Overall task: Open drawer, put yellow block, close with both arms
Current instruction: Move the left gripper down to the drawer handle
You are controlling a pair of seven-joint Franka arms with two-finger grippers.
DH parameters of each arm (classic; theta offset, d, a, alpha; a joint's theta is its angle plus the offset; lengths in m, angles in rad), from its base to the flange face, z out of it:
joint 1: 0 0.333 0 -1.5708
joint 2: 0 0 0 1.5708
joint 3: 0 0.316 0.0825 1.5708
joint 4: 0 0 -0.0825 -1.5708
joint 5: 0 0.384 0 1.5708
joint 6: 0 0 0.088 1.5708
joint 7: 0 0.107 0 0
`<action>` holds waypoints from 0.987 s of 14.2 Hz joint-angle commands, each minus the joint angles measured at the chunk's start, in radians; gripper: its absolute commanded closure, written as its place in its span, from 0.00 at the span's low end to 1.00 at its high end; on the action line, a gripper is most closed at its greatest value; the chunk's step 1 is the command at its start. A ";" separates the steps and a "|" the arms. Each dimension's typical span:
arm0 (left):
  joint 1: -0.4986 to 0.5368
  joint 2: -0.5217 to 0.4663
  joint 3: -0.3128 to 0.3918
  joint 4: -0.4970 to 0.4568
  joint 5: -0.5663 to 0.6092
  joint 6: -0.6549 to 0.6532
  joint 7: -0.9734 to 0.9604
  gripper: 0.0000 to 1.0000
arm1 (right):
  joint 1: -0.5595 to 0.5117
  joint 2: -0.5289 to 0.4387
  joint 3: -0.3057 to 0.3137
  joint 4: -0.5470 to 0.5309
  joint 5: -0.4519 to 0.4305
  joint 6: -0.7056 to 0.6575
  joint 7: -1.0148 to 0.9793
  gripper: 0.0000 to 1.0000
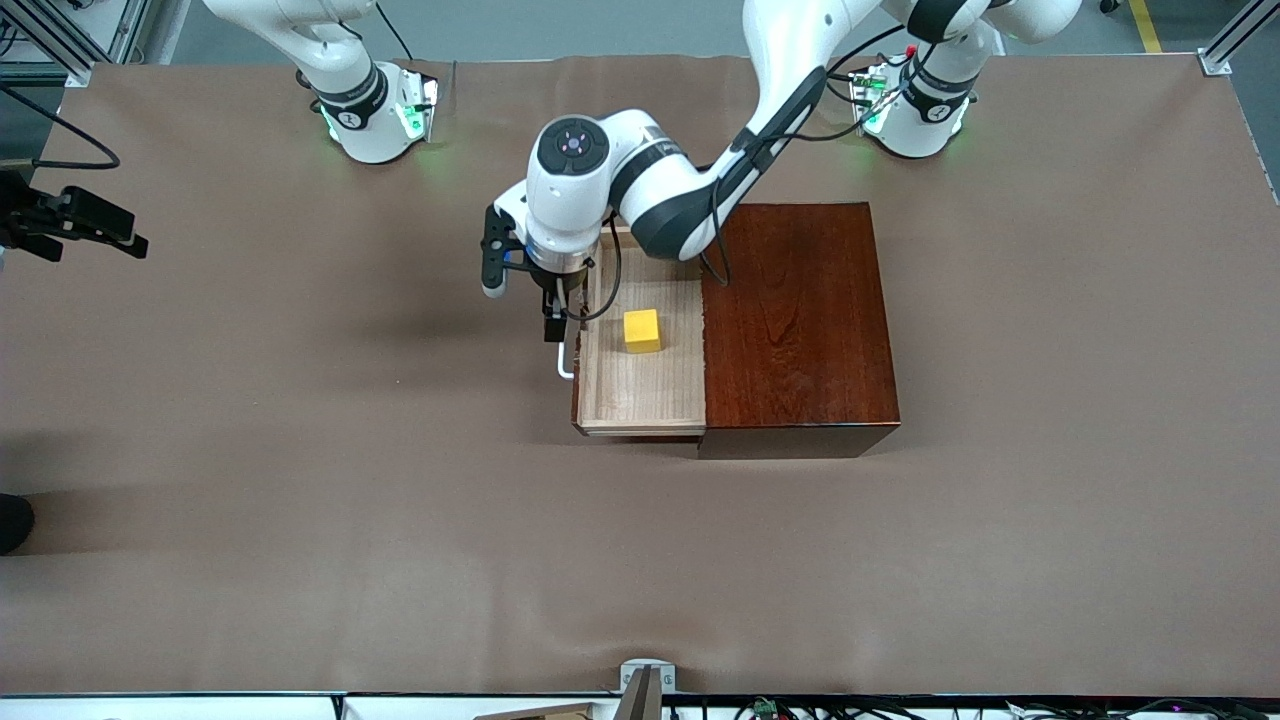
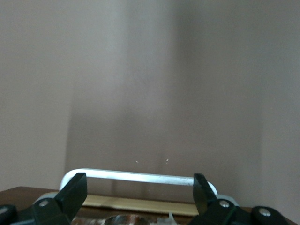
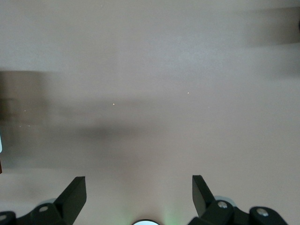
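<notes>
The drawer [image 1: 640,390] is pulled out of the dark reddish-brown box [image 1: 800,320] toward the right arm's end of the table. The yellow block [image 1: 642,331] lies inside it on the light-wood floor. My left gripper [image 1: 555,322] hangs over the drawer's white bar handle [image 1: 567,358], open and empty. In the left wrist view the handle [image 2: 136,176] runs just past the gripper [image 2: 139,190], its fingers spread wide near the bar's two ends. My right gripper [image 3: 139,187] is open and empty above bare table near its base; it shows at the left edge of the front view.
Brown cloth [image 1: 400,500] covers the table. My black right gripper juts in at the table's edge on the right arm's end. The two arm bases [image 1: 375,115] stand along the table's edge farthest from the front camera.
</notes>
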 commanded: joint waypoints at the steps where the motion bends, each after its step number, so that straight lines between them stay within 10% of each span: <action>1: -0.001 0.030 0.002 0.022 -0.021 0.011 0.027 0.00 | 0.007 -0.014 0.001 0.000 -0.017 -0.002 0.020 0.00; 14: 0.023 0.013 -0.001 0.013 -0.030 -0.128 0.142 0.00 | 0.005 -0.005 -0.001 0.000 -0.015 0.020 0.011 0.00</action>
